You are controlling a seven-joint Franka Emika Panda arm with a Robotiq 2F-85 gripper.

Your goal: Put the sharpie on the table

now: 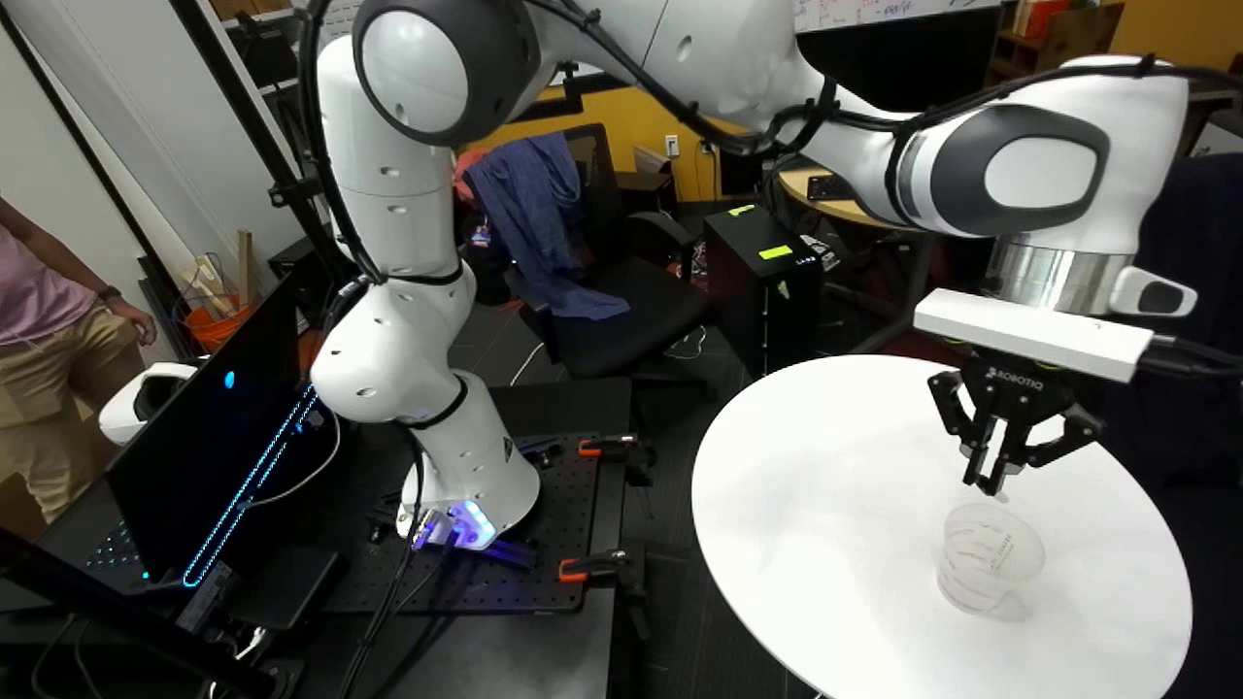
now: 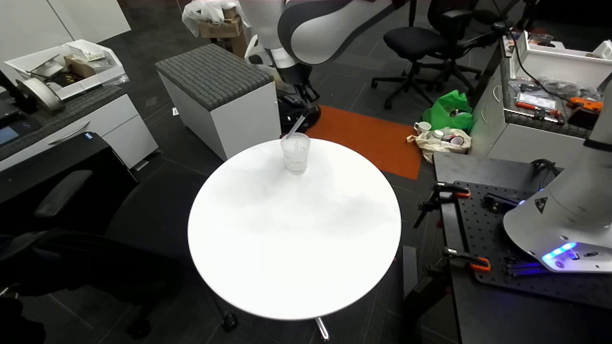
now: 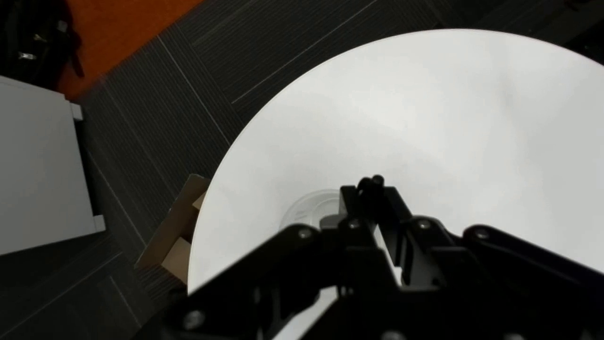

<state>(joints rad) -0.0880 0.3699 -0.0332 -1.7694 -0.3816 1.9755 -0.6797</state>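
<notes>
- Gripping the slim, pale grey, pen-shaped sharpie (image 2: 298, 124), the black two-fingered claw (image 1: 985, 477) has its jaws closed upon it.
- From the claw, the sharpie slants downward, above the round, smooth white table (image 2: 291, 239).
- Below the claw, and near it, stands upright a tapered, clear cup (image 2: 296, 155), on this same table.
- Whether the sharpie's lower end enters the cup, I cannot tell.
</notes>
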